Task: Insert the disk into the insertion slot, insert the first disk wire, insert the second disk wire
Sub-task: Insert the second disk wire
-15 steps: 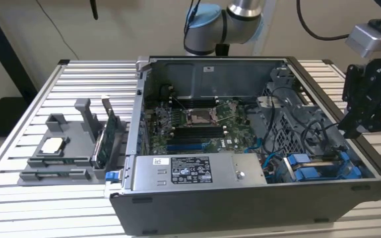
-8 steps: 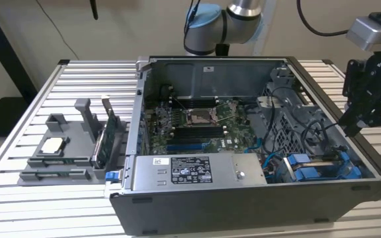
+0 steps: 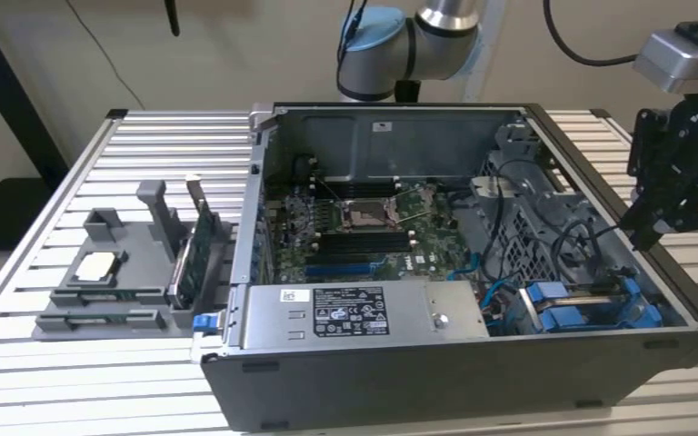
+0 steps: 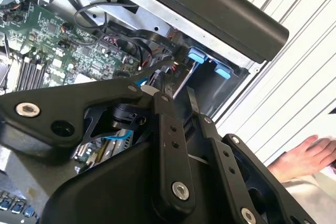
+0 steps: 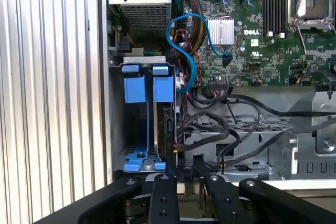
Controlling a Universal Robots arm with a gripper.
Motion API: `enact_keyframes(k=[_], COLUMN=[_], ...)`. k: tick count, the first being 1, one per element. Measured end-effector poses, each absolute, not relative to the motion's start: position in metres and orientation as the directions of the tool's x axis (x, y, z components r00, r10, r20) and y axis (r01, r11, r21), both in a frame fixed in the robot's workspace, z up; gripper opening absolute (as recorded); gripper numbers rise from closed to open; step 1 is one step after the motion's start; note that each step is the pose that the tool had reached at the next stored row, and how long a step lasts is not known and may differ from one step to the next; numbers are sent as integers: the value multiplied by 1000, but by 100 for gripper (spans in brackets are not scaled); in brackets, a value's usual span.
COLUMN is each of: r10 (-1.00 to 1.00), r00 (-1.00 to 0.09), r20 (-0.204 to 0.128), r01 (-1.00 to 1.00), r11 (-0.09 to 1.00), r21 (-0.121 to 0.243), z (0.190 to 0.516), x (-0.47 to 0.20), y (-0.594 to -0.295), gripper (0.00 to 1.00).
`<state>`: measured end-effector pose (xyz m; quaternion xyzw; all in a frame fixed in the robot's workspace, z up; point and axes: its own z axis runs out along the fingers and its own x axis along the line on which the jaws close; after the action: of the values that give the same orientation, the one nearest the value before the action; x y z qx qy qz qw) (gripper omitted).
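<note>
My end effector point(image 5: 190, 169) hangs over the open computer case point(image 3: 446, 381) by its drive cage; it is partly open. Nearest it, the disk point(image 5: 164, 88) sits in the insertion slot point(image 5: 168, 129), just beside another blue carrier point(image 5: 134, 88). Black cables point(image 5: 210, 129) loop alongside toward the motherboard point(image 5: 252, 35), and the case stands on the ribbed tabletop point(image 5: 52, 103)

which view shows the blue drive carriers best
First wrist view: both blue carriers stand side by side in the drive cage, unobstructed. The exterior view shows them angled among cables; the second wrist view catches their end tabs.
</note>
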<state>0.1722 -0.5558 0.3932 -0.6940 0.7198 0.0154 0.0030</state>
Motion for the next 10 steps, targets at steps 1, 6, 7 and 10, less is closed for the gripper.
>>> enact_keyframes(k=[1, 6, 7, 10], r10=[-999, -999, -999, -999], r00=[-37, -37, -37, -37], r20=[-26, -26, -26, -25], r01=[-999, -999, -999, -999], r11=[36, 36, 36, 36], r21=[18, 18, 18, 18], z=[393, 393, 393, 393], x=[172, 175, 176, 181], y=[-556, -555, -555, -555], gripper=[27, 27, 27, 27])
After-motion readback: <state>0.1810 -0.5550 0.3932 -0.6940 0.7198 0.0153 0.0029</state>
